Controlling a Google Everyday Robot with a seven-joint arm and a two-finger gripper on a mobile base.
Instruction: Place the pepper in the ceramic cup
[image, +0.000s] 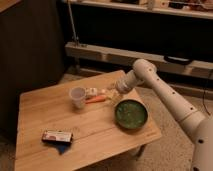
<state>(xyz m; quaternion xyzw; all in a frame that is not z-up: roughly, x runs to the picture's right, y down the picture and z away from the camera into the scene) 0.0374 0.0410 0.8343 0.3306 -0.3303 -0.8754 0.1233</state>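
Note:
The orange pepper (96, 99) lies flat on the wooden table (60, 117), just right of the whitish ceramic cup (77, 97), which stands upright. My gripper (113, 95) hangs at the end of the white arm (165, 97), just right of the pepper's right end and left of the green bowl (130, 114). It hovers well above the table top. The pepper is on the table, not in the gripper.
A small white bottle with a reddish label (93, 91) lies behind the pepper. A flat packet (56, 136) on a blue cloth (62, 147) lies near the front left. Shelving (140, 55) runs behind the table.

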